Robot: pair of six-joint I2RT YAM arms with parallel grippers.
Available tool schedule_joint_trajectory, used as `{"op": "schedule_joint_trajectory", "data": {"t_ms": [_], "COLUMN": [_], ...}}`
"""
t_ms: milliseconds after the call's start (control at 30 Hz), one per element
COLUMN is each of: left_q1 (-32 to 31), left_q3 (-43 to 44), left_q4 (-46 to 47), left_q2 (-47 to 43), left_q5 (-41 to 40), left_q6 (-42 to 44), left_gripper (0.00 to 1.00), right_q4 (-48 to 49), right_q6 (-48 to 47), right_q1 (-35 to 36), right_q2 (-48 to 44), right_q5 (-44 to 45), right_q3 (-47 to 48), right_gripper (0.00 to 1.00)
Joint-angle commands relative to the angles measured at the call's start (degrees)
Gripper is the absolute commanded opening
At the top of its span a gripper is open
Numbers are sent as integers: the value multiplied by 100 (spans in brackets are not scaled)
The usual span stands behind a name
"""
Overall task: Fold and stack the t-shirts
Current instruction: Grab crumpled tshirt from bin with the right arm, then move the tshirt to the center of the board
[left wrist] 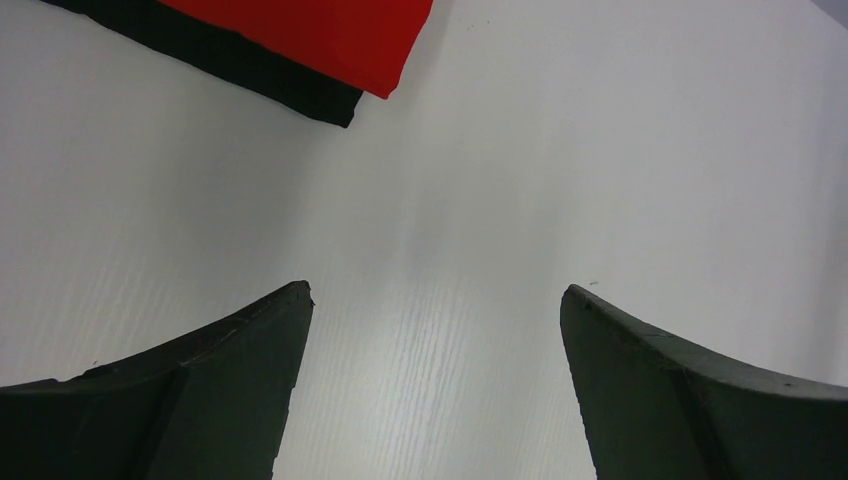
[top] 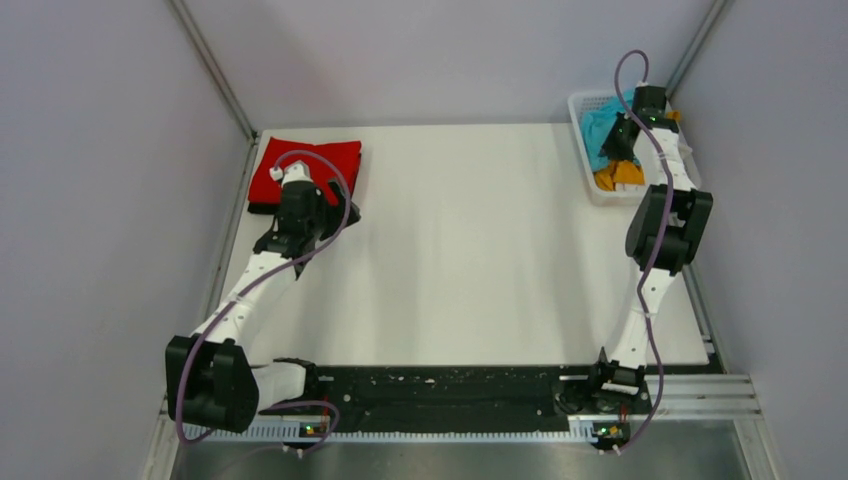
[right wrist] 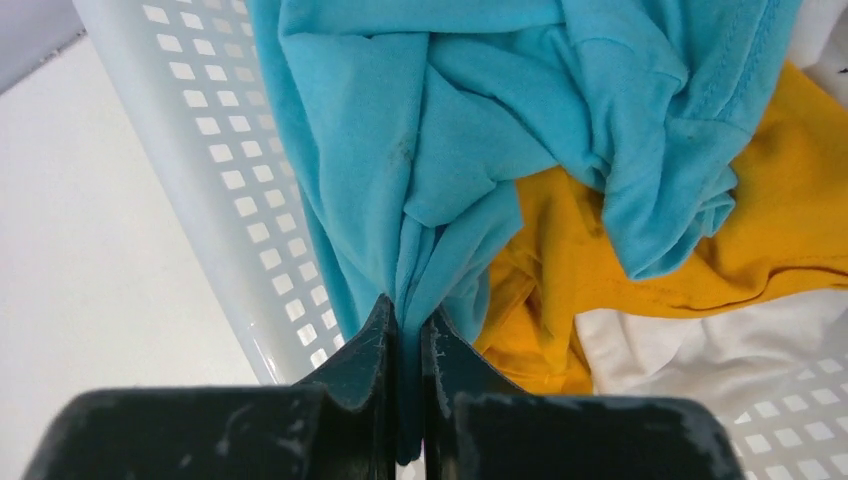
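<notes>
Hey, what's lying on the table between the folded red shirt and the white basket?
Nothing. In the top external view, the table is bare from the red shirt across to the basket.

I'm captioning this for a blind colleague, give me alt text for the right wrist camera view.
The jaws of the right gripper are pinched shut on a fold of the turquoise t-shirt, crumpled in a white mesh basket. An orange t-shirt and a white t-shirt lie bunched beside it, with the table visible at left.
</notes>
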Motion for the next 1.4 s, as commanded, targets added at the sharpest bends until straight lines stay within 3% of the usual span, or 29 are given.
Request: {"op": "schedule_joint_trajectory", "data": {"t_ms": [0,233,433,800,933,1033,1167,1267,1367], "left_q1": [-15,-15,-15,-14,-15,-15,-11,-10,-6], "left_q3": [228,167,15,-299,-267,-167,-87,-227,-331], "left_q4": [43,148,271,368,111,-260,-884,-1104,-1214], "left_q2": [-72,-283,-634,-1266,-1465,-1583,-1812,-1987,-1945], "left_q5": [-30,11,8,-252,-407,-644,-974,-1060,-1167], "left_q6": [-88,-52,105,264,253,190,44,-1,-142], "left_gripper": [99,99,99,99,99,99,99,99,99], "right_q4": [134,251,645,1249,1326,1353,1482,1300,1161], "right_q6": [92,-19,345,555,585,445,222,687,1237], "right_q1": [-6,-7,125,2529,3064,3104,3084,2964,2626], "right_q2": [-73,-785,-1762,-2885,-3043,-3420,-4208,-4657,-4847], "right_q5": [17,-104,-1721,-4133,-4478,-4003,-2097,-750,-170], "right_q3": [420,1436,1849,1826,1749,1021,-1179,-2817,-4318], "right_gripper": [0,0,0,0,0,0,0,1,36]}}
